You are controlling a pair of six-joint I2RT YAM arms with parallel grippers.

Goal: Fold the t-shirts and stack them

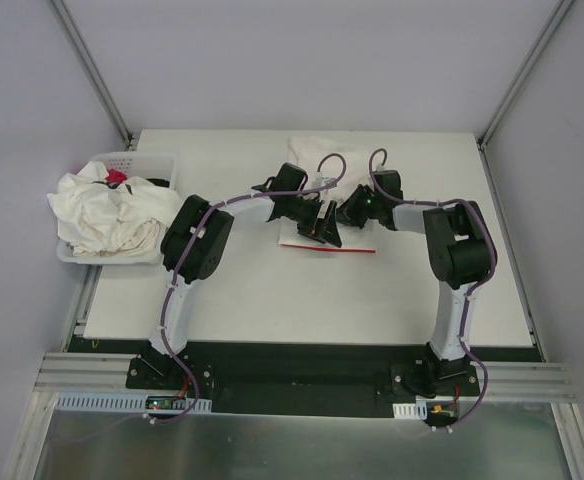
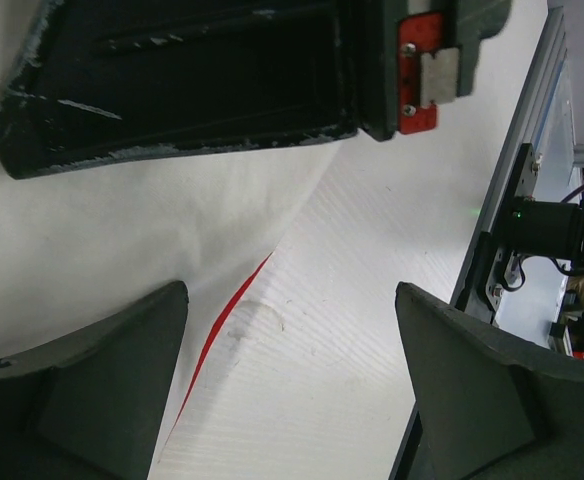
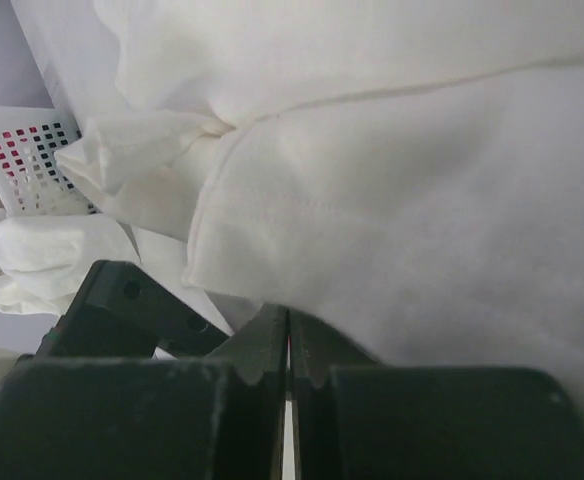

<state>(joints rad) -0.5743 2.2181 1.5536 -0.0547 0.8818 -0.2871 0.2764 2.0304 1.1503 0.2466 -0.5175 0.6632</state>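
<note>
Expecting soft, thin cotton to sag and slip, you'd best pinch the shirt (image 1: pixel 314 155) at the worktop's (image 1: pixel 302 295) far middle by a hem corner — left pincer (image 2: pixel 292 385) open at its near edge, right pincer (image 3: pixel 288 345) closed, no cloth seen between — more shirts (image 1: pixel 97 210) fill the basket (image 1: pixel 150 160).

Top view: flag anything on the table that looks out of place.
A thin red strip lies on the table, just on the near side of the shirt at the back, but it is part of the laundry. The t-shirts in the basket are heaped and spill over its rim.
</note>
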